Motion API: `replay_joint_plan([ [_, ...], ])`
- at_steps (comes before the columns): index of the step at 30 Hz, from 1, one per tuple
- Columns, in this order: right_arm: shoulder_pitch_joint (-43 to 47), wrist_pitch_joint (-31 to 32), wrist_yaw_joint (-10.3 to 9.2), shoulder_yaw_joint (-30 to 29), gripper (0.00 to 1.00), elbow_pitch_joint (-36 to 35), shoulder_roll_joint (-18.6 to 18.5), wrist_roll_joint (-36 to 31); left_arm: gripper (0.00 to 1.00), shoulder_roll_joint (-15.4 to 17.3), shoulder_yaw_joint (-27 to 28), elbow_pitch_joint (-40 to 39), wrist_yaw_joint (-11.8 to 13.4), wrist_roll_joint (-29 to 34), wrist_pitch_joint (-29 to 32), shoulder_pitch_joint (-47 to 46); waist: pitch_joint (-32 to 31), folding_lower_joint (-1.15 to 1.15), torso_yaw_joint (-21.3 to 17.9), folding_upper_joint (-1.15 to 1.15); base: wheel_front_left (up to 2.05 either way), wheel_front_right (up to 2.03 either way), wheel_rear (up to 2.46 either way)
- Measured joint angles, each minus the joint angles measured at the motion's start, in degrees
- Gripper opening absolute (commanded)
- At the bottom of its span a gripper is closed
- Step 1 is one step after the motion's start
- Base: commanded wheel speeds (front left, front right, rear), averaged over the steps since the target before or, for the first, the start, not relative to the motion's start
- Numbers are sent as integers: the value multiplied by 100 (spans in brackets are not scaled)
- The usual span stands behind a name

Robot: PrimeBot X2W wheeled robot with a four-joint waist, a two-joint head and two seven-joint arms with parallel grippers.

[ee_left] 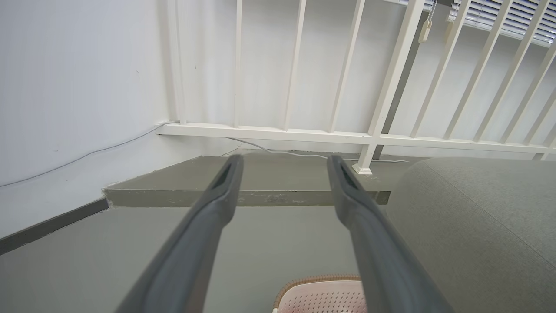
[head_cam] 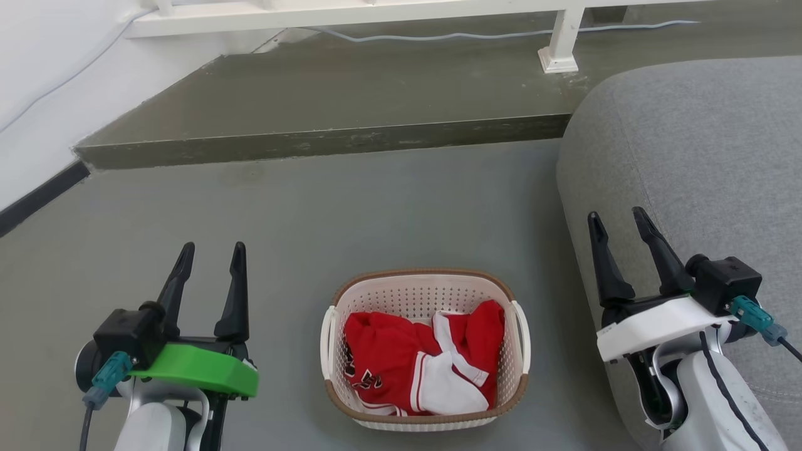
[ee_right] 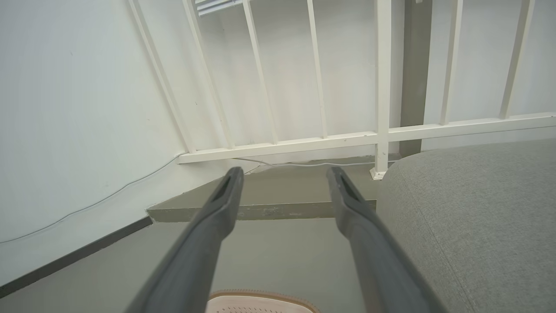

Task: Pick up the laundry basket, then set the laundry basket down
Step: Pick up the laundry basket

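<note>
- The left gripper (head_cam: 213,246) sits at the lower left of the head view, its two dark fingers spread apart with nothing between them, tips leaning slightly right
- Its wrist carries a green collar (head_cam: 203,369) and a black block (head_cam: 128,335), above the pale left forearm (head_cam: 153,429)
- The right gripper (head_cam: 616,214) sits at the lower right, fingers parted and bare, tips leaning slightly left
- Its wrist bears a white collar (head_cam: 655,324) over the pale right forearm (head_cam: 720,401), which has a dark stripe
- In each wrist view the fingers rise as a wide, empty V
</note>
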Motion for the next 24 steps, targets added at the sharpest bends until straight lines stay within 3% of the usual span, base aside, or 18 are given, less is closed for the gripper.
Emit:
replay_joint_plan([
  [13, -118, 0, 2, 0, 100, 15, 33, -43, 100, -9, 70, -76, -1, -60, 0, -2, 365, 0, -97, 0, 0, 0, 0],
  [24, -531, -7, 2, -114, 100, 302, 47, -42, 100, -10, 115, 52, -1, -93, 0, -402, 1136, 0, -261, 0, 0, 0, 0],
])
